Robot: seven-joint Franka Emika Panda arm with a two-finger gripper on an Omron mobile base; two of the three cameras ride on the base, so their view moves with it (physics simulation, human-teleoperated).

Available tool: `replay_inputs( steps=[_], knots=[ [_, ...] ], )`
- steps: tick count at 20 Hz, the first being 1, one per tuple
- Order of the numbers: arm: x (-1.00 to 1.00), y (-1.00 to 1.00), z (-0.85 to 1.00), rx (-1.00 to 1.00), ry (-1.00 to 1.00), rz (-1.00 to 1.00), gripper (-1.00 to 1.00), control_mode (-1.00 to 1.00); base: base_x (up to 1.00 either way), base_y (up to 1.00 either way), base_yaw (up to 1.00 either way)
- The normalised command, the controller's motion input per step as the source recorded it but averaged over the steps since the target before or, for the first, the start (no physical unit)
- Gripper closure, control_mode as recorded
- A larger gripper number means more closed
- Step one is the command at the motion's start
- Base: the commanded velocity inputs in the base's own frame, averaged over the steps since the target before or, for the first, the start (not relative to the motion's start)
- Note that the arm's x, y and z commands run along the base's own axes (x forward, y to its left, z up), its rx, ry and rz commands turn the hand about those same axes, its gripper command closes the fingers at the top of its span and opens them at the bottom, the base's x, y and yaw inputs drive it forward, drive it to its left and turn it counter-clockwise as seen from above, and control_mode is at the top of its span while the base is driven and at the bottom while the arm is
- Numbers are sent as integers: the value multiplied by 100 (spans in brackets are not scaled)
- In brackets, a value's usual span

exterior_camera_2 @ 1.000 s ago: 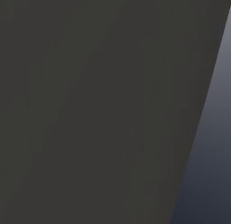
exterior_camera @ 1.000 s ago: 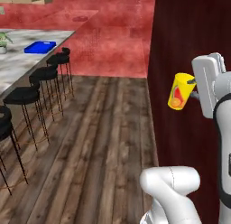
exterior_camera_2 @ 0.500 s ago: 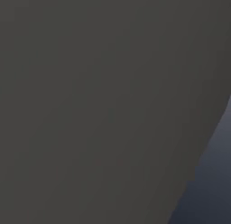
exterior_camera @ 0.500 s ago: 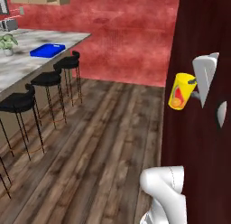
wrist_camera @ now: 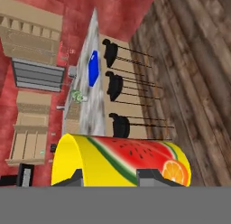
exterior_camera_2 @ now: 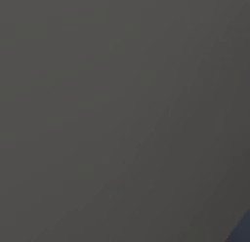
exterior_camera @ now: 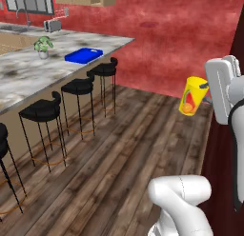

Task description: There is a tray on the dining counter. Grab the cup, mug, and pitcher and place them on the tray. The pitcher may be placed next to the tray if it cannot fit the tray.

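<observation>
Tool (wrist_camera: 110, 177) holds the cup (exterior_camera: 193, 95) between its fingers, up over the floor. You see the tray (exterior_camera: 84, 55) lying far off on the bench (exterior_camera: 28, 78), beside a small plant (exterior_camera: 43, 45).

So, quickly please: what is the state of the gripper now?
Gripper: closed on the yellow cup, held above the wooden floor.

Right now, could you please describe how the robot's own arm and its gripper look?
The arm is glossy white, made of rounded tube-like segments with smooth bulging joints. Its hand is a white box-shaped block with rounded corners, and a dark cable curves down beside it at the right edge. The gripper has two small dark grey fingertips with angular, wedge-like tops. I see no markings or labels.
</observation>
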Motion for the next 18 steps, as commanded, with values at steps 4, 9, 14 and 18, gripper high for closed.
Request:
replay_inputs(
  steps=[4,9,14,18],
  knots=[
    [0,0,0,0,0,0,100,100,100,-19,36],
    [0,0,0,0,0,0,100,100,100,-48,40],
    [0,0,0,0,0,0,100,100,96,-75,47],
    [0,0,0,0,0,0,100,100,87,-87,50]
  ],
)
